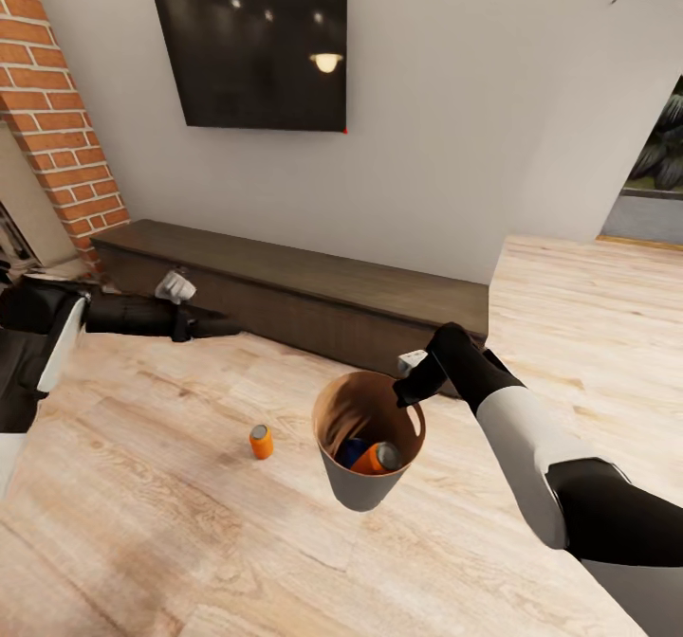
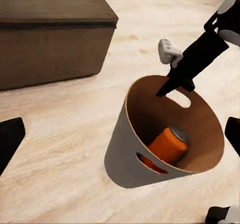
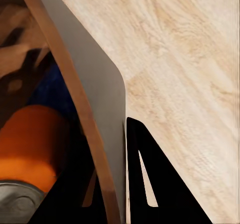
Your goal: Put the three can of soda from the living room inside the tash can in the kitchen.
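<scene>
From the head camera, the right gripper is pinching the rim of the bin and holding it off the floor in front of the bench. The bin is tilting, its mouth pointing up and toward the robot. One can is lying slanted inside; another can is standing upright on the floor, nearer the robot than the bench. The left gripper is reaching along the bench's front; I cannot tell its jaw state.

From the left wrist, the bin is looking thin-walled, stiff and light, best held at the rim beside a handle slot. The can is smooth, rigid, probably slippery, its silver top pointing toward the bin's mouth.

From the right wrist, a finger is pressing the bin wall, with the can inside.
</scene>
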